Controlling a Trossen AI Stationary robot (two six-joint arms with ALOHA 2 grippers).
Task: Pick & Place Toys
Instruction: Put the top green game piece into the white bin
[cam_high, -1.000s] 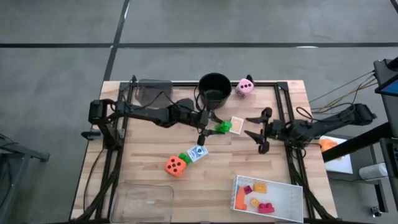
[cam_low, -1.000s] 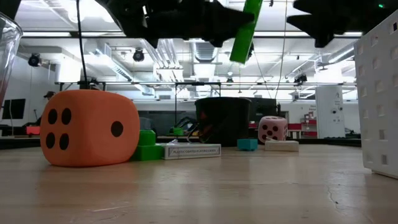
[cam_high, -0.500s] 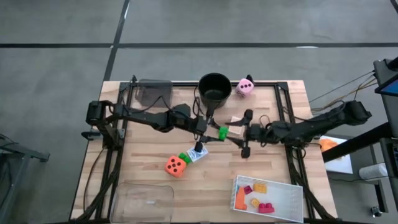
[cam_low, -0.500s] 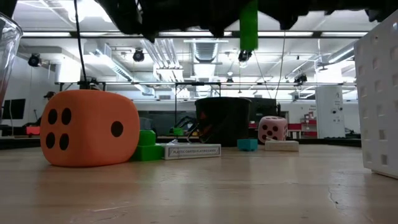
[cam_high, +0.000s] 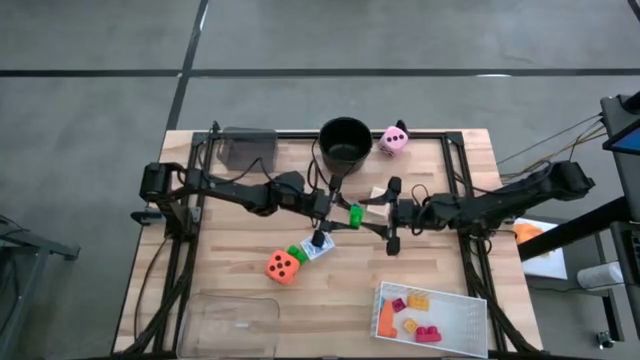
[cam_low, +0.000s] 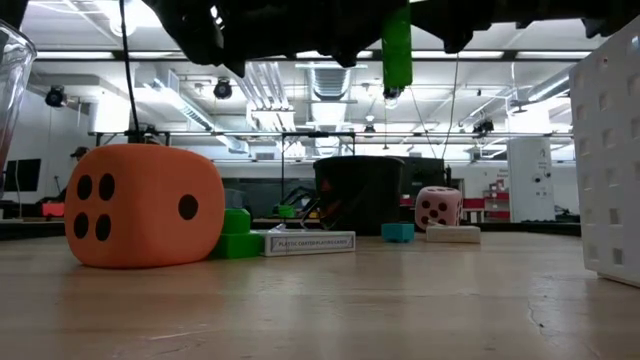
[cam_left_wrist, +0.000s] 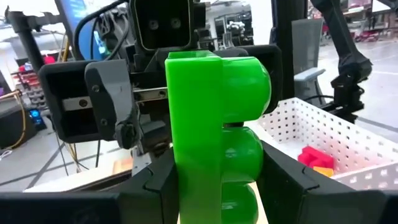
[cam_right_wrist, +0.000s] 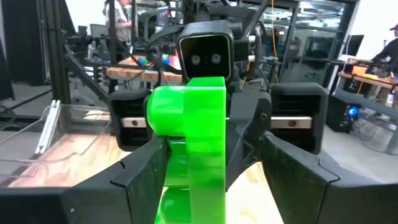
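My left gripper (cam_high: 338, 215) is shut on a green brick (cam_high: 355, 214) high above the middle of the table. The brick also shows in the low view (cam_low: 397, 45). My right gripper (cam_high: 387, 214) faces it from the table's right, open. Its fingers (cam_right_wrist: 140, 177) stand on either side of the brick (cam_right_wrist: 199, 137); I cannot tell whether they touch it. An orange die (cam_high: 282, 266), a second green brick (cam_high: 297, 254) and a card pack (cam_high: 318, 248) lie on the table nearer the front. A pink die (cam_high: 394, 140) sits at the far edge. My left gripper pinches the green brick between its two fingers, one on the plain side and one on the studded side. The fingers come level from the table's left. The brick stands upright on end, lifted clear of the table.
A black bucket (cam_high: 345, 142) stands at the far middle, with a clear container (cam_high: 248, 148) to its left. A white tray (cam_high: 470, 320) holding red, orange and yellow bricks sits at the near right. A clear tray (cam_high: 235, 322) sits at the near left.
My right gripper has moved toward the table's left, up to the green brick, staying open. My left gripper has shifted slightly toward the near edge. The brick has gone from tilted to upright.
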